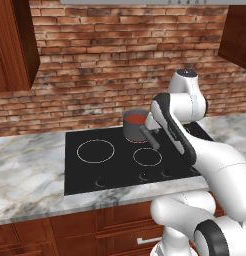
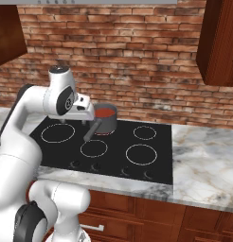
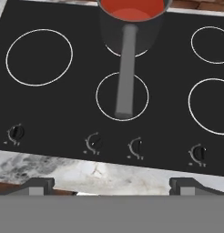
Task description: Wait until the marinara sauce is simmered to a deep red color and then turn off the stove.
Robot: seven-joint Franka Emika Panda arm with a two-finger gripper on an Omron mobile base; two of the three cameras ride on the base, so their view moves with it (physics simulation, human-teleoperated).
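Writing: we can read no brand, label or lettering on anything here; the small marks around the knobs (image 3: 94, 143) are too fine to make out.
Arm: we see it rise from the base, bend over the near edge of the counter (image 1: 25, 170) and reach above the stove (image 1: 115, 172), hand tilted down toward the burners.
Gripper: the gripper (image 3: 112, 185) stands wide, its tips far apart, holding nothing, hovering above the middle of the stove, by the saucepan handle.
Marinara sauce: the marinara sauce (image 3: 131, 9) is orange-red, in the dark grey saucepan (image 2: 107, 124) on the far middle burner.
Saucepan handle: we see it pointing toward the near side, over the small middle ring.
Backdrop: brick wall (image 2: 137, 61) behind the stove.
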